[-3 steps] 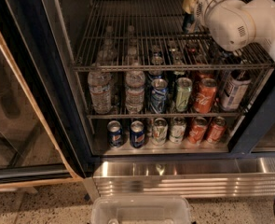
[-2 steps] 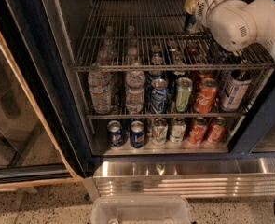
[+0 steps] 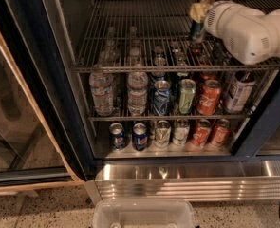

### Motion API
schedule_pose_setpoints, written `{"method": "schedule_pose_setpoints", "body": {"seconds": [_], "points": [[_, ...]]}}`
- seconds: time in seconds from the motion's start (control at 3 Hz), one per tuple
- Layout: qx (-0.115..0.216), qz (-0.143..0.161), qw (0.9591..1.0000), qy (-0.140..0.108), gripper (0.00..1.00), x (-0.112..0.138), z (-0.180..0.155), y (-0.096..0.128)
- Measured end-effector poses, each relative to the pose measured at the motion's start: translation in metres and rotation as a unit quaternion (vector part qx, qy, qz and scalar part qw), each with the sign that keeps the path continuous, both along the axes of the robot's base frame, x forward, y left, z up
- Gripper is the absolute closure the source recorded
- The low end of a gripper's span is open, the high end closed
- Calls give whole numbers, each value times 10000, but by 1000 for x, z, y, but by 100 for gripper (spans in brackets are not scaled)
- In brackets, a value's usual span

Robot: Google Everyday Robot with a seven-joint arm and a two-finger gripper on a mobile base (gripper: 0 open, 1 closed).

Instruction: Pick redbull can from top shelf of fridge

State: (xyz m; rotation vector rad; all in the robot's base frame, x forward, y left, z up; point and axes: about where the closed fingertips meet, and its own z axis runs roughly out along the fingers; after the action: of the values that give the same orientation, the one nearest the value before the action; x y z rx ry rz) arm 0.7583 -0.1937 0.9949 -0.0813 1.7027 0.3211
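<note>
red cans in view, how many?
3 red cans: one on the middle shelf, two at the bottom shelf, right end. Others may hide behind. The gripper is at the redbull can on the top shelf.

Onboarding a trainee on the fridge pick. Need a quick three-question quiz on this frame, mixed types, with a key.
1. True or false: the gripper is up at the top shelf, on the right side of the fridge, by the redbull can.
2. Where do the water bottles stand? A) top shelf B) middle shelf, left C) bottom shelf, right
3. Short answer: what sits on the floor in front of the fridge?
Key: 1 true. 2 B. 3 a clear plastic bin.
</note>
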Motion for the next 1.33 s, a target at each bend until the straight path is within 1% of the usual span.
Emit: {"method": "schedule_pose_setpoints", "body": {"seconds": [0.33,0.67,1.0,1.33], "points": [[15,11,10000,-31,100,-38,8,-2],[-53,49,10000,-68,100,-71,18,5],[158,208,9995,-196,100,-98,27,18],[145,255,9994,-194,100,-98,28,23]]}}
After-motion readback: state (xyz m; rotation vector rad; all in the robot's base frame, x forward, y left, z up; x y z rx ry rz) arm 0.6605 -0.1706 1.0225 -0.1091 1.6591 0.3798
